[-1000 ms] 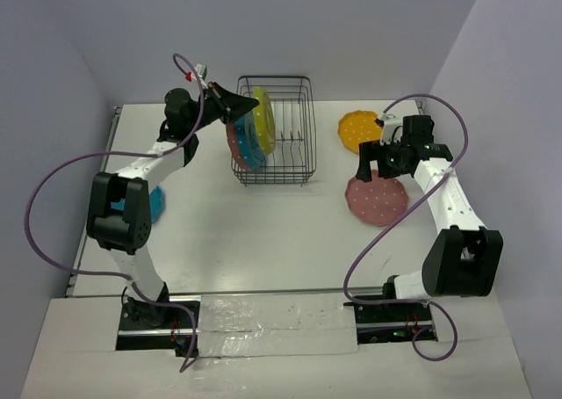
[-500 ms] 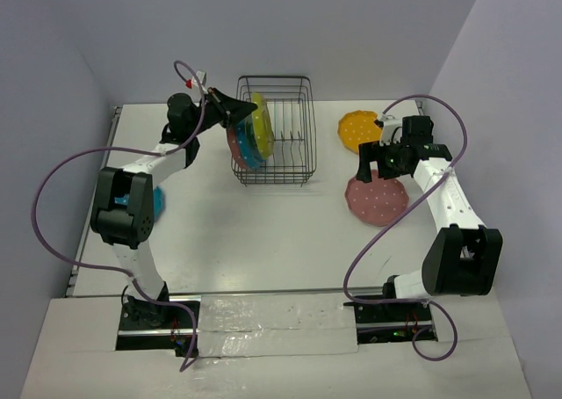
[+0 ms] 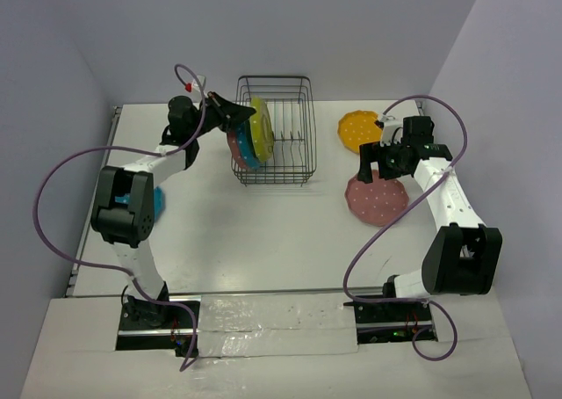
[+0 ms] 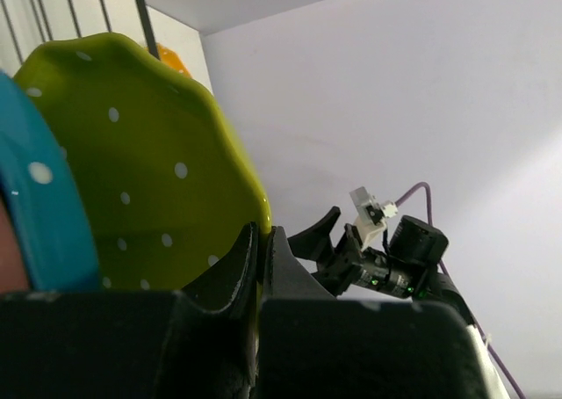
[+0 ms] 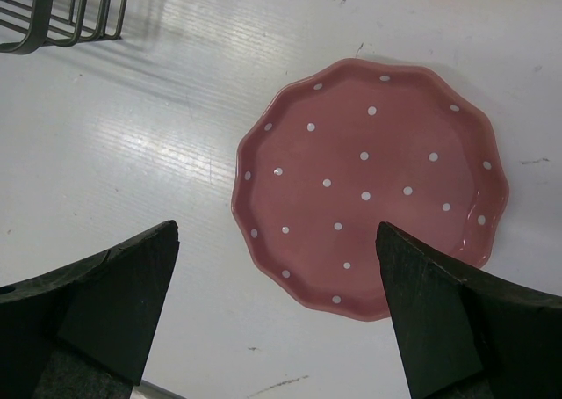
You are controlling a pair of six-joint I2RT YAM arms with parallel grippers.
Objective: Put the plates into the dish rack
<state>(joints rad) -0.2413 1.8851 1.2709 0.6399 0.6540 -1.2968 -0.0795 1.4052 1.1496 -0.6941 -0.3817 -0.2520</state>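
The black wire dish rack (image 3: pixel 290 135) stands at the back middle of the table. A pink plate (image 3: pixel 234 146) and a teal-blue plate (image 3: pixel 247 150) stand on edge at its left end. My left gripper (image 3: pixel 235 115) is shut on the rim of the yellow-green plate (image 3: pixel 260 126), which it holds upright in the rack beside the teal-blue one. The left wrist view shows the yellow-green plate (image 4: pixel 132 170) pinched between the jaws next to the teal-blue plate (image 4: pixel 44 214). My right gripper (image 3: pixel 384 159) is open above a pink plate (image 5: pixel 369 179) that lies flat on the table (image 3: pixel 290 232).
An orange-yellow plate (image 3: pixel 359 129) lies at the back right. Another teal-blue plate (image 3: pixel 158 201) lies at the left, partly under my left arm. A corner of the rack (image 5: pixel 61 12) shows in the right wrist view. Walls close in the table on three sides.
My left gripper has shifted the yellow-green plate slightly left and down in the rack, closer to the teal-blue plate. The right arm has not moved.
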